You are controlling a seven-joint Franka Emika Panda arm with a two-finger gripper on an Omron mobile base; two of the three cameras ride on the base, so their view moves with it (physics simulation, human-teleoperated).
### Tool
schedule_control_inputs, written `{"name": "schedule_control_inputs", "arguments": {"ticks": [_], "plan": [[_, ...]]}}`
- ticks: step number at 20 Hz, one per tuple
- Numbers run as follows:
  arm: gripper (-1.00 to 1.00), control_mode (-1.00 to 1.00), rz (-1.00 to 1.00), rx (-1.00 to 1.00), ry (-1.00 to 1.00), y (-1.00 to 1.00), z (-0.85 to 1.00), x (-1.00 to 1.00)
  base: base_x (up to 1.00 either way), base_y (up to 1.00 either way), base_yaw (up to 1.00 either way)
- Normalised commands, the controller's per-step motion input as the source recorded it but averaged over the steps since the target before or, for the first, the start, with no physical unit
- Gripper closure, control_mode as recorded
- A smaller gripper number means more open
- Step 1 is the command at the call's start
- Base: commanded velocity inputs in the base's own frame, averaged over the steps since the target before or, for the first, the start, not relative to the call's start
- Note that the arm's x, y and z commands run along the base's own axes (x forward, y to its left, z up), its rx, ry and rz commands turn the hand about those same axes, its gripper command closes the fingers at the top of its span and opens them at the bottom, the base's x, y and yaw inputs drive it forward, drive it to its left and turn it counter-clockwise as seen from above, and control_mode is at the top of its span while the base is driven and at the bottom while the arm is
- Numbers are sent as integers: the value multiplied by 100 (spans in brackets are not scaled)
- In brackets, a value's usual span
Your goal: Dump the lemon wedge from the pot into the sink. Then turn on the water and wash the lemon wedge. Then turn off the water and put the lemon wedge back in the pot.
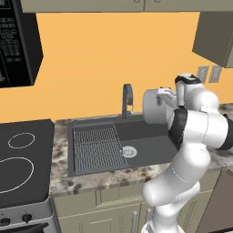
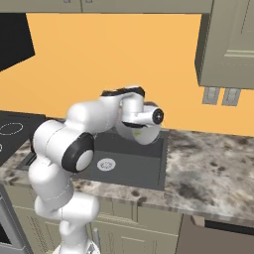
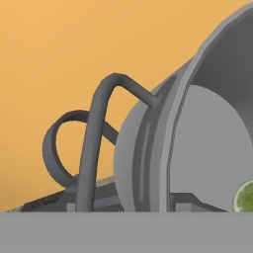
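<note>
Pot [image 1: 154,107] held tipped on its side above sink [image 1: 150,148], gripper [image 2: 133,124] clamped on its rim. Lemon wedge [image 3: 245,196] sits inside at the pot wall. Risk: wedge sticks, or drops toward the drain [image 1: 129,151].

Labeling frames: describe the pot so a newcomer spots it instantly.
Find the dark sink set in the speckled counter under the orange wall. Above its right half hangs the pot, a grey metal cylinder tipped on its side at the white arm's end, a lemon wedge inside.
</note>
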Motion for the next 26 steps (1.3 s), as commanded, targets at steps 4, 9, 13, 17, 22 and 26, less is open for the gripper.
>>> {"name": "schedule_control_inputs", "arguments": {"ticks": [4,9,13,17,22,26], "plan": [[100,-100,0,14,0,-6,0,12,0,0,0],[100,-100,0,7,0,-6,-8,24,0,0,0],[100,-100,0,3,0,-1,-10,51,0,0,0],[100,-100,0,5,0,-1,-3,49,0,0,0],[100,-100,0,7,0,-7,0,21,0,0,0],[100,-100,0,8,0,-10,-6,21,0,0,0]]}}
